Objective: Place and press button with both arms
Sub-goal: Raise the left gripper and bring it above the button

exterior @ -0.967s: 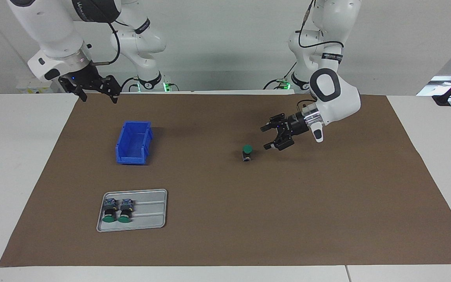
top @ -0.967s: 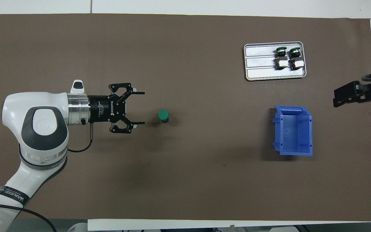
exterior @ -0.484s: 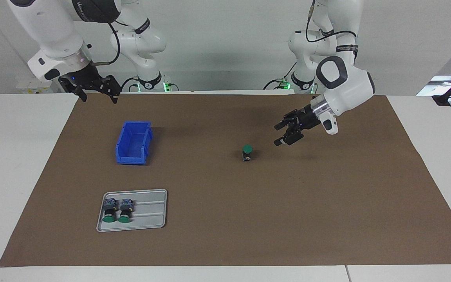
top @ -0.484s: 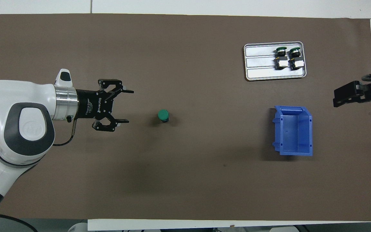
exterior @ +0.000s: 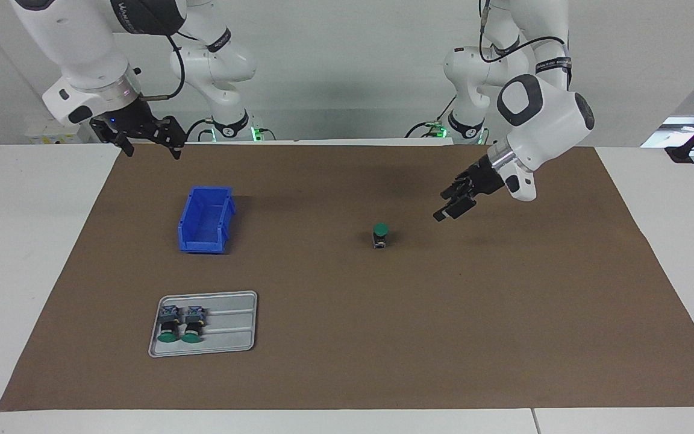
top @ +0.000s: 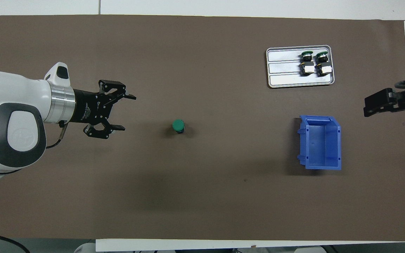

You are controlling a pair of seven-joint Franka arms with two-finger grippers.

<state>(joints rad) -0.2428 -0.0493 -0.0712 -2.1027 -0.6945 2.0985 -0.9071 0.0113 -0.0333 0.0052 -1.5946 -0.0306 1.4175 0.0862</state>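
Button [exterior: 381, 234]: you see it upright on the brown mat [exterior: 347, 361], mid-table, green cap up.
Left gripper [top: 128, 112]: jaws apart, raised, clear of your button, toward its own end.
Right gripper [exterior: 149, 144]: jaws apart, waiting.

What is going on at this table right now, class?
A green-capped button stands upright on the brown mat, held by nobody. The left gripper hangs open in the air beside it, toward the left arm's end. The right gripper waits open above the table edge near the blue bin. Two more buttons lie in a grey tray.
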